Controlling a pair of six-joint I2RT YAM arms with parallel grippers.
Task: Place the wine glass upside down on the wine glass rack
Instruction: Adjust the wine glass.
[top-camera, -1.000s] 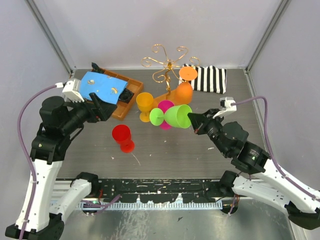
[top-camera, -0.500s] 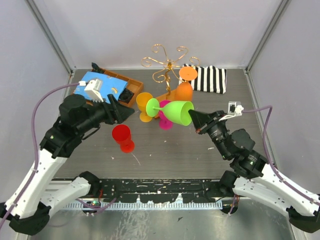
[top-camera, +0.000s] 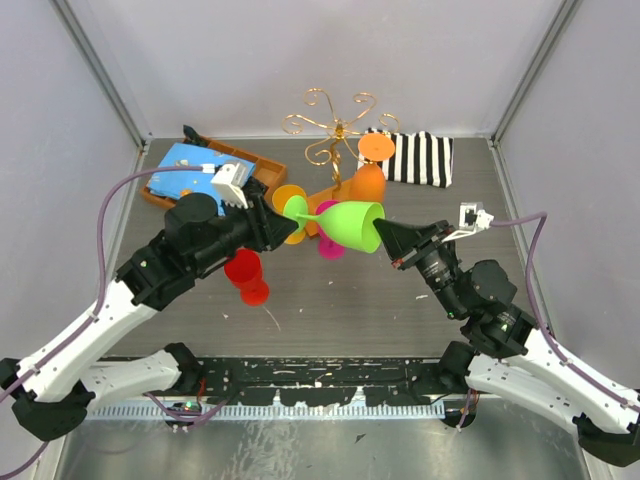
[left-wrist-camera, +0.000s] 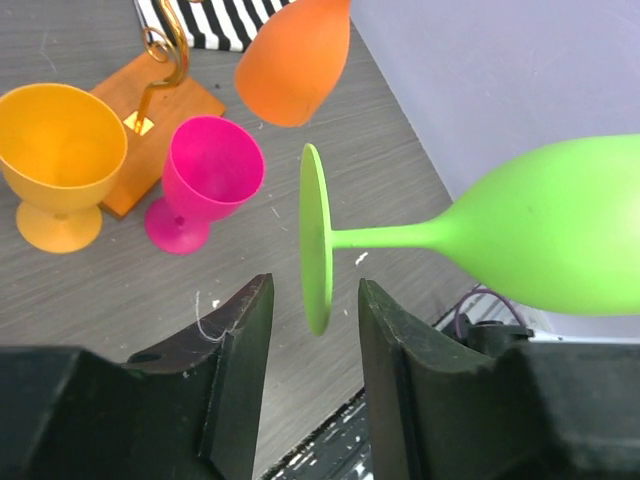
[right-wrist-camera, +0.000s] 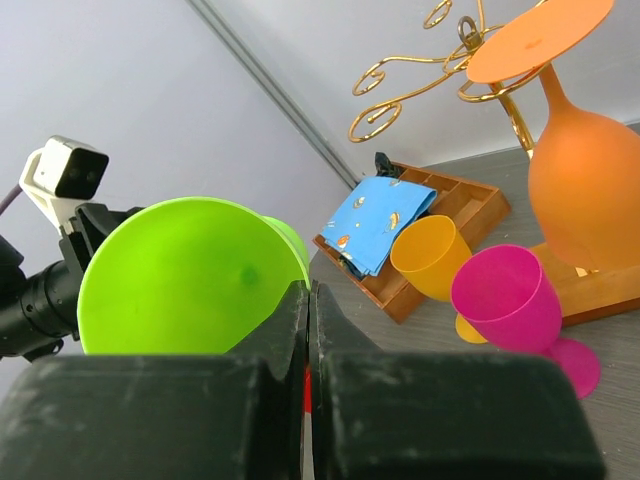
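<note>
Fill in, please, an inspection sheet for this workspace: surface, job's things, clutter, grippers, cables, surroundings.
Surface: grey table, light scratches.
Job's things: green glass on its side in the air; rack at the back, with an orange glass hanging upside down on it.
Clutter: yellow cup and pink cup upright; red cup; tray with blue cloth; striped cloth.
Grippers: right gripper shut on the green glass's rim; left gripper open, fingers either side of its foot, not touching.
Cables: purple left cable and right cable, clear of the glasses.
Surroundings: plain grey walls; nothing else seen.
</note>
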